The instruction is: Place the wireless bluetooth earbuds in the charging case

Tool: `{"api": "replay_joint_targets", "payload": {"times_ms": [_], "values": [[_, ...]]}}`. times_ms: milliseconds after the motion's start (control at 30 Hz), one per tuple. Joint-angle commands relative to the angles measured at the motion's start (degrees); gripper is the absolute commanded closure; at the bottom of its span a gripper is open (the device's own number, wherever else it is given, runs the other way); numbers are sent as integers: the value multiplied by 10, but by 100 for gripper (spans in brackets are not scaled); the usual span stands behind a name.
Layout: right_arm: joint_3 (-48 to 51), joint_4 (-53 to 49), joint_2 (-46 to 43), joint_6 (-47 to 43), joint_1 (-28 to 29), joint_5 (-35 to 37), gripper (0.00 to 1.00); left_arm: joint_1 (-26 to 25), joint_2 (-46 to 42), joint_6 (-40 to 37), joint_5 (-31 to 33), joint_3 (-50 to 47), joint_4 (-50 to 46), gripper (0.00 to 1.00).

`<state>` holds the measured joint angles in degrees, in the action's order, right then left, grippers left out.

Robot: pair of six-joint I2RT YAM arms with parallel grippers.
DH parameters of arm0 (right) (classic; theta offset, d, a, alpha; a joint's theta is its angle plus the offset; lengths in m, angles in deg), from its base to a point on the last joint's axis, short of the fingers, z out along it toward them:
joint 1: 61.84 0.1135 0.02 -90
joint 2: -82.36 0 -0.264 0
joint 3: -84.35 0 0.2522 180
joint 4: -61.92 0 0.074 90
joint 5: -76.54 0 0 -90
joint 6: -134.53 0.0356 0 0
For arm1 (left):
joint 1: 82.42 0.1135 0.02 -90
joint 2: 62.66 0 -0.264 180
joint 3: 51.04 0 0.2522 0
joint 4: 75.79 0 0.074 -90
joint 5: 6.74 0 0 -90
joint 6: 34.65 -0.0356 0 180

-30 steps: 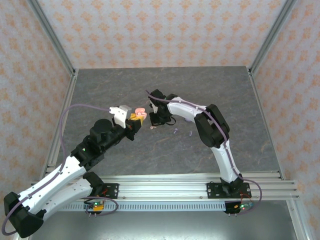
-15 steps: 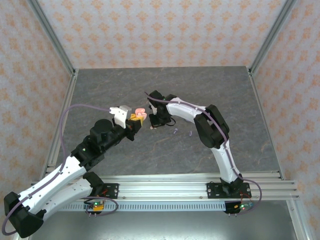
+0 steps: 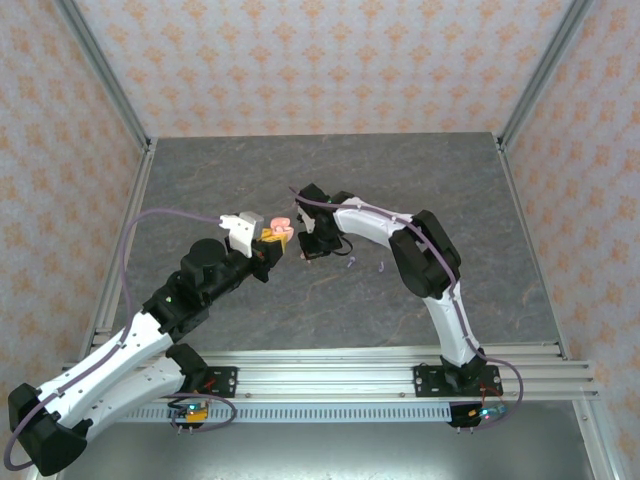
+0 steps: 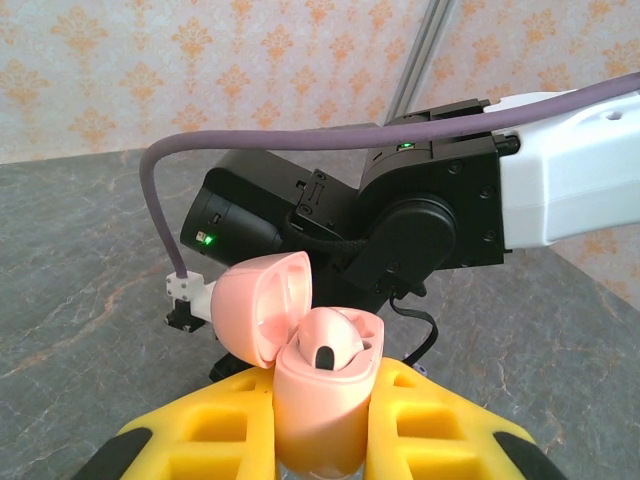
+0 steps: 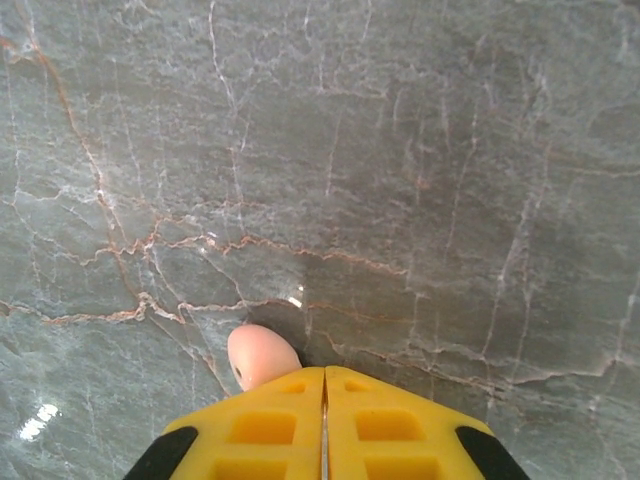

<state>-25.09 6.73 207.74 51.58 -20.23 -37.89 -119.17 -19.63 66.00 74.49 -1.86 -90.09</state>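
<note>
salmon-pink earbud (image 5: 258, 358) on table beside shut, empty right gripper (image 5: 322, 374), open pink charging case (image 4: 305, 345) in clenched left gripper (image 4: 321, 405)

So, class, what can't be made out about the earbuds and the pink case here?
Right wrist view: pink earbud, mostly hidden behind the shut right jaws.
Left wrist view: pink case, base cut off by the bottom edge and the left jaws.
Top view: lilac earbuds, too small to judge their pose.
</note>
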Motion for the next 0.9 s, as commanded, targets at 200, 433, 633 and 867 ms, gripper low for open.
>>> {"api": "replay_joint_targets", "payload": {"times_ms": [200,433,633,867], "values": [[-12,-27,-60,15,6,13,84,-3,-5,3,-6,-1,9,98],[-49,-40,-34,26,10,-12,64,-3,-6,1,-7,-1,9,98],[-86,-72,-1,29,17,36,59,-3,-5,0,-6,0,7,98],[-104,-87,22,25,21,43,58,-4,-5,0,-5,-1,9,98]]}}
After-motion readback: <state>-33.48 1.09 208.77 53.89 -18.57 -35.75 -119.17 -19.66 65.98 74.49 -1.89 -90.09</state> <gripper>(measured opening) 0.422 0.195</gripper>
